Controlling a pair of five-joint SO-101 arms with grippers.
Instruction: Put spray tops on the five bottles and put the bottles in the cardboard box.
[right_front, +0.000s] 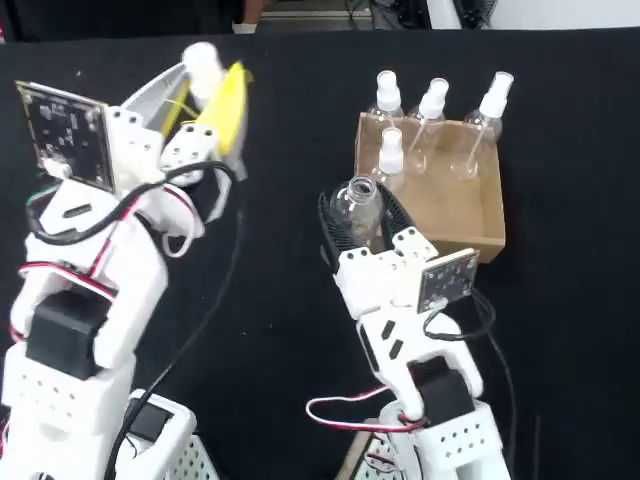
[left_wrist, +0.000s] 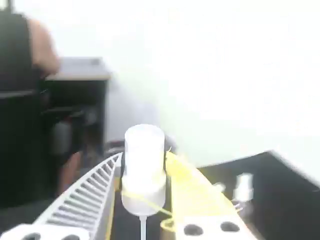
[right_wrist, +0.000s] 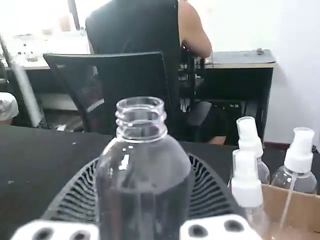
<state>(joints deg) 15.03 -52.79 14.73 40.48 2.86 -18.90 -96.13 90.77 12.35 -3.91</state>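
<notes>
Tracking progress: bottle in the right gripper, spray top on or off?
Off. The bottle in the right gripper shows a bare threaded neck; the left gripper holds a spray top.

Surface (right_front: 270, 130) black; cardboard box (right_front: 470, 215) plain brown; spray top (right_front: 203, 62) white; bottle (right_wrist: 142, 175) clear. Left end effector (right_front: 212, 80) white-and-yellow, ribbed; right end effector (right_front: 358, 210) black, ribbed.
</notes>
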